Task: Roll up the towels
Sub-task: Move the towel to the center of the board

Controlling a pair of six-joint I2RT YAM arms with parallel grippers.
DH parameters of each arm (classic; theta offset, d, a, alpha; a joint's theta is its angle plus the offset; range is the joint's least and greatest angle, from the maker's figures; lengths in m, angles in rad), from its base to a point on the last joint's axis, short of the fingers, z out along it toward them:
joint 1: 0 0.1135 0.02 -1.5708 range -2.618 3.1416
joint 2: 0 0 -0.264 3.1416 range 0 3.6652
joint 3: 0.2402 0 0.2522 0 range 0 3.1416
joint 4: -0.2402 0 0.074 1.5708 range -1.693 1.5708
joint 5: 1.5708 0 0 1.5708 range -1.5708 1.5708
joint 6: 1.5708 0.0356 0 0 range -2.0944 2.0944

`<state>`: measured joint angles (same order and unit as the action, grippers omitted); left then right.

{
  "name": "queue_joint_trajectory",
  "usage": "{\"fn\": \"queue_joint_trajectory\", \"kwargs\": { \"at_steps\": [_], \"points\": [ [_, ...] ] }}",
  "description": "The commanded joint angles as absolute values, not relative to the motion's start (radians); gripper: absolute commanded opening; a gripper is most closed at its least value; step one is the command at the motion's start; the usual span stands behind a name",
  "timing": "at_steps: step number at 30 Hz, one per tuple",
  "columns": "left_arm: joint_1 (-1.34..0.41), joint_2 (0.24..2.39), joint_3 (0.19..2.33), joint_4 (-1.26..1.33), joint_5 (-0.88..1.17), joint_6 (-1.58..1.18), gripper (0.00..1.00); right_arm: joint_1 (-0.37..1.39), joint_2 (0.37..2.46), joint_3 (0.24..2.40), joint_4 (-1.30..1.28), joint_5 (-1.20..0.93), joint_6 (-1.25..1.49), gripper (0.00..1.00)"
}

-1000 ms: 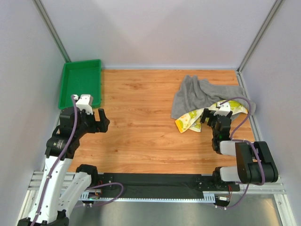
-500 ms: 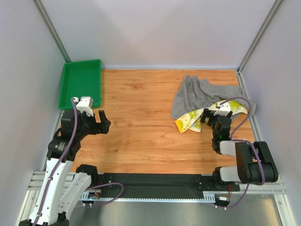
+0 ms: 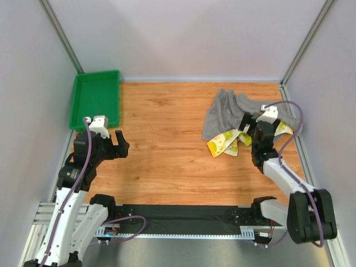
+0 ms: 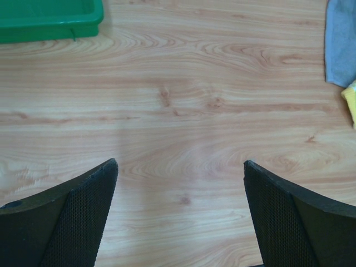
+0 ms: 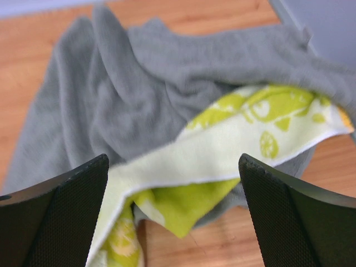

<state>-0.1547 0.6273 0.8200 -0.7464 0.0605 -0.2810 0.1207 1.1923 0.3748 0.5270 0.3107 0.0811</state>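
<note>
Grey towel (image 3: 227,110): crumpled in a heap at the far right of the bench (image 3: 167,139), close to the right wall. Not rolled.

Printed towel (image 3: 223,143): white-yellow with green-yellow print, bunched at the near edge of the grey one, partly under its folds. One end pokes out toward the bench middle. Not rolled.

Right wrist view gives the detail the overhead lacks. The grey towel (image 5: 139,94) drapes over the upper side of the printed towel (image 5: 222,150). A pale band with a lemon-like print runs across, and a green fold hangs below it. Some wood of the bench (image 5: 194,11) shows behind.

Right pincer (image 3: 246,130): over the near side of the heap, pointing at it. In its own view the right pincer (image 5: 172,158) is spread wide and released, with cloth showing between the tips and nothing gripped. Touching the cloth or not: cannot tell.

Left pincer (image 3: 119,143): well apart from the towels, at the near left of the bench. In the left wrist view the left pincer (image 4: 179,167) is spread wide and released over bare wood (image 4: 178,83). That view catches a grey corner (image 4: 342,39) and a yellow scrap (image 4: 351,103) at its right edge.

Green tray (image 3: 97,99): far left corner, beyond the left pincer. Overhead shows its plain green floor. The left wrist view shows only its near wall (image 4: 50,22).
</note>
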Motion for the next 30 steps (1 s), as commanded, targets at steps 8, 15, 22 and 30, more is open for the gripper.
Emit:
{"fn": "queue_joint_trajectory", "kwargs": {
  "at_steps": [8,15,22,30],
  "points": [
    [-0.155,0.647,0.856,-0.765,0.035,-0.284,1.00,0.135,0.750,0.721,-0.307,0.240,0.540,0.98],
    [-0.155,0.692,0.862,-0.773,0.084,-0.270,0.99,0.138,1.026,0.850,-0.644,-0.083,0.611,0.74],
    [-0.155,0.726,0.867,-0.791,0.037,-0.278,0.99,0.146,1.251,0.821,-0.545,-0.173,0.646,0.71],
    [-0.155,0.724,0.900,-0.827,0.002,-0.279,0.97,0.152,1.408,0.833,-0.446,-0.199,0.666,0.66]
  ]
}}
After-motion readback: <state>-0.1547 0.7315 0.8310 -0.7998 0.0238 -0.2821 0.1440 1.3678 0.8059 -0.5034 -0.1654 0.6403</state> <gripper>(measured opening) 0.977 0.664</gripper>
